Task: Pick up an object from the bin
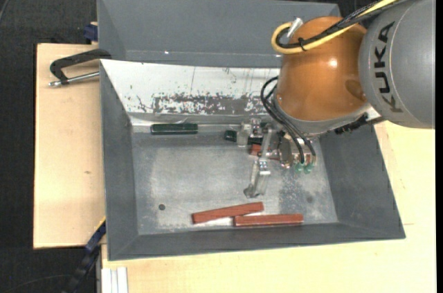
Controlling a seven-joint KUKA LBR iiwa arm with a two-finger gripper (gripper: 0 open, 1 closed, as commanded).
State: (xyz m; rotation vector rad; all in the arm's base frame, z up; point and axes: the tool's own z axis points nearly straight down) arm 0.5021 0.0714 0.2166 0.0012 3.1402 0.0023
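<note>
While the gripper (257, 185) hangs low over the floor of the grey bin (118, 167), the things nearest to it are two flat reddish-brown sticks, lying just beyond its tip towards the near wall. The left stick (227, 215) sits slightly tilted and the right stick (270, 219) lies level. The two meet end to end almost directly under the tool, but apart from it. Whether the gripper is released or clenched cannot be told from this angle.

Up and to the left of the tool, close by the wrist, lies a small dark piece (230, 136). Further left along the far wall rests a dark green pen-like bar (174, 128), well apart from the tool. A tiny dark speck (162, 208) lies on the floor far to its left. Above and to the right of the gripper bulges the orange wrist cover (322, 73), joined to the grey arm (408, 63).
</note>
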